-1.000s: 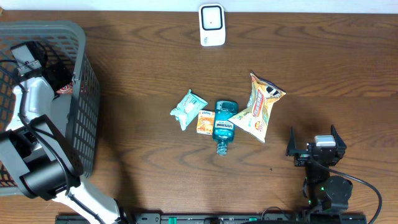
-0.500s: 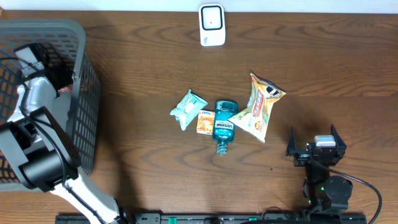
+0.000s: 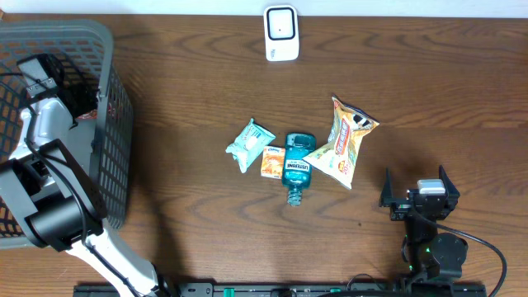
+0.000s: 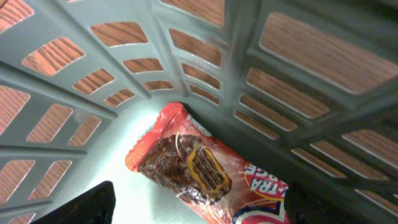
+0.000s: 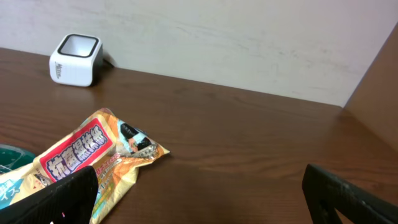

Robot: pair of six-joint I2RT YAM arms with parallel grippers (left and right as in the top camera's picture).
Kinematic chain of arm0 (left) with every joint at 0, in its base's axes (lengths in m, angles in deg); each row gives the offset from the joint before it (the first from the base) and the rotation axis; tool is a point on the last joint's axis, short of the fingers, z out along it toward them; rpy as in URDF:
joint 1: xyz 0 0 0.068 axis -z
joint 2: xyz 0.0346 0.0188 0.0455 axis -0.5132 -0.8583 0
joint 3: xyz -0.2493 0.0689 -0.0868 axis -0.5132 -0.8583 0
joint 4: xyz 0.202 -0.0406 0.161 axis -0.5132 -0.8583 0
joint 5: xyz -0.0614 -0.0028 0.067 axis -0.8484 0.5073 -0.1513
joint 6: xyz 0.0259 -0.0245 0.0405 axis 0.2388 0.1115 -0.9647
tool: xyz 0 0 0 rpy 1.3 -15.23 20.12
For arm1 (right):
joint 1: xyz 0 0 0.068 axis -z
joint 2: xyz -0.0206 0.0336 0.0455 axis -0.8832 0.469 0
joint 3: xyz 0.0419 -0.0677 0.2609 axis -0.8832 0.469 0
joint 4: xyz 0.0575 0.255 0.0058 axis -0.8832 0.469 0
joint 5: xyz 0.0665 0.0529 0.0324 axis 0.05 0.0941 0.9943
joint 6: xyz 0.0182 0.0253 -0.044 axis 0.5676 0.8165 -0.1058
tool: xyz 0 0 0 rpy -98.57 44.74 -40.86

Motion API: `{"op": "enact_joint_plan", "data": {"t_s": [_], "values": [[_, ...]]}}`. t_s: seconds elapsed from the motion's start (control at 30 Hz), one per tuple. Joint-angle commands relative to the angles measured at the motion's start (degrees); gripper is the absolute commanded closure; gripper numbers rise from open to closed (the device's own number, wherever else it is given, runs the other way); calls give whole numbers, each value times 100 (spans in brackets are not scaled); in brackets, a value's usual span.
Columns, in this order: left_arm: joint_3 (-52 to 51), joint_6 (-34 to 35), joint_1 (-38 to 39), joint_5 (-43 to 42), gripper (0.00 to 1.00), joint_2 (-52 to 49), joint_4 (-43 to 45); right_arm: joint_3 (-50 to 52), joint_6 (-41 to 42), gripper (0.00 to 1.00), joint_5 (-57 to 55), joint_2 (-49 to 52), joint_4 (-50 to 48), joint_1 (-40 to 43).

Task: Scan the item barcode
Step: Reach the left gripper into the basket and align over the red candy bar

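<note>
Our left arm [image 3: 39, 124] has edged deeper into the basket [image 3: 111, 107], left fingers [image 4: 93, 202] spread wide over the red snack packet [image 4: 193, 168] lying there, so a grasp looks near; right fingers [image 5: 62, 199] stand open.

The brown wood-grain surface [image 3: 206, 74] carries six things.

- A grey lattice basket [image 3: 115, 124] stands at the left edge.
- A white scanner [image 3: 280, 33] stands at the middle of the far edge.
- A teal packet [image 3: 249, 143], a small orange box [image 3: 273, 162], a blue-green mouthwash bottle [image 3: 296, 169] and a yellow snack bag [image 3: 344, 140] lie near the centre, in a left-to-right row. Each touches or overlaps its neighbour.
- The bottle's cap points toward the near edge.
</note>
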Motion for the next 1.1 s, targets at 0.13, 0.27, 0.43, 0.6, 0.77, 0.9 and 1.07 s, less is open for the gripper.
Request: {"op": "enact_joint_plan", "data": {"t_s": [0.13,0.27,0.43,0.6,0.77,0.9,1.07], "values": [[-407,-188,0,9,76,-463,-487,7,-42,1,13,-11,20,-44],[-407,-188,0,9,92,-461,-549,7,-42,1,11,-11,20,-44],[-411,-188,-4,11,92,-461,-776,7,-42,1,11,-11,20,-44],[-411,553,-28,734,93,-461,-1106,7,-42,1,13,-11,22,-44],[-411,1947,-31,1115,93,-461,-1582,7,-42,1,13,-11,20,-44],[-411,2223,68,1054,92,-437,-1593,7,-42,1,13,-4,22,-44],[-411,1574,339,1034,92,-284,-979,7,-42,1,13,-4,20,-44]]}}
